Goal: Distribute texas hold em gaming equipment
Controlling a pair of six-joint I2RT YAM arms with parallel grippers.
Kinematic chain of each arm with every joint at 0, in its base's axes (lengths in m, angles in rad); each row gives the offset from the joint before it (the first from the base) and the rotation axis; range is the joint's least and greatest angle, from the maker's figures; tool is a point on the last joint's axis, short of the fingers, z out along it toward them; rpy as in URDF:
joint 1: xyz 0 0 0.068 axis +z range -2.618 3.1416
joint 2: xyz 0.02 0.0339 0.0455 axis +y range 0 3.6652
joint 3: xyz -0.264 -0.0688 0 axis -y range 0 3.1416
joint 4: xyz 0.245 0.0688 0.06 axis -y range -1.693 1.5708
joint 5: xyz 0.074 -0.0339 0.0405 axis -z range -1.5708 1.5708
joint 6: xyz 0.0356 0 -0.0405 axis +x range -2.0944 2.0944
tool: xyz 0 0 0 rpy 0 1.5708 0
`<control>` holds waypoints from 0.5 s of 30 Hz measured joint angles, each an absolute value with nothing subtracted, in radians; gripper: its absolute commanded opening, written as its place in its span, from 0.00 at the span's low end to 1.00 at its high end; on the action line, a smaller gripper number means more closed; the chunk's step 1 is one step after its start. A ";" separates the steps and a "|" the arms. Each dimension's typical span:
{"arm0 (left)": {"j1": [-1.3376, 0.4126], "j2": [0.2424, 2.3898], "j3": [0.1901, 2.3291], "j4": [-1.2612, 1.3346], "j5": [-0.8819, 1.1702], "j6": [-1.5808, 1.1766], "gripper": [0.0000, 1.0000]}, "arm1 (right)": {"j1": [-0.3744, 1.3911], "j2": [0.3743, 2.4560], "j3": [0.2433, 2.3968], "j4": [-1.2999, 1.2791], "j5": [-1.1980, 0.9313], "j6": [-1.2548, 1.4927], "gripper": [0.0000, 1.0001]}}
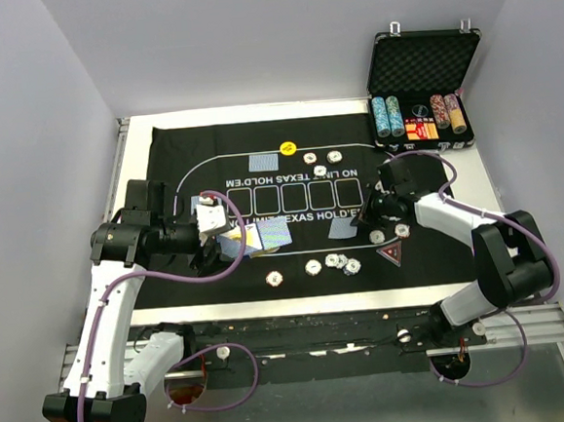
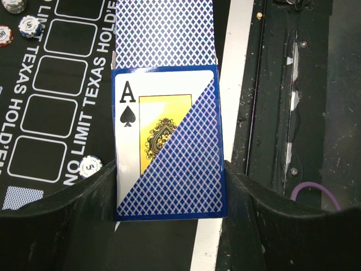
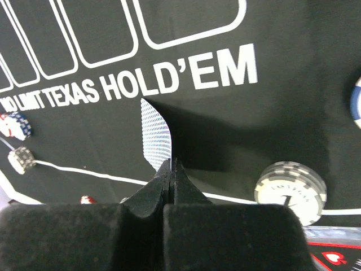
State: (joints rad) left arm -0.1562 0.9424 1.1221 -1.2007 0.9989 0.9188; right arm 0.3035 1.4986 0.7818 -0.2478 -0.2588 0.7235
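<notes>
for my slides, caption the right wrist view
Right gripper shut on a blue-backed card over black mat, chip stack nearby

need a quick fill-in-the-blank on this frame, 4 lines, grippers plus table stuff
1. The left gripper is shut on a card pack printed with the ace of ____.
2. The right gripper pinches a playing card whose back is ____.
3. The round button near the far edge of the mat is ____.
4. The lid of the metal case stands ____.
Missing words: spades; blue; yellow; open.
</notes>
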 measured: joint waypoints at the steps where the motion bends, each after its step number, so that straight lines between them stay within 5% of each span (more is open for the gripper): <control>1: -0.156 0.942 1.122 -1.202 0.999 0.919 0.19 | 0.303 1.498 0.781 -0.250 -0.242 0.716 0.01; 15: -0.156 0.942 1.130 -1.208 0.999 0.919 0.19 | 0.301 1.490 0.777 -0.332 -0.167 0.641 0.54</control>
State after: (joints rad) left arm -0.1562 0.9424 1.1297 -1.2079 0.9993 0.9188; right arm 0.3008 1.4902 0.7773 -0.3317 -0.1673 0.6411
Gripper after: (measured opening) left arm 0.714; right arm 0.470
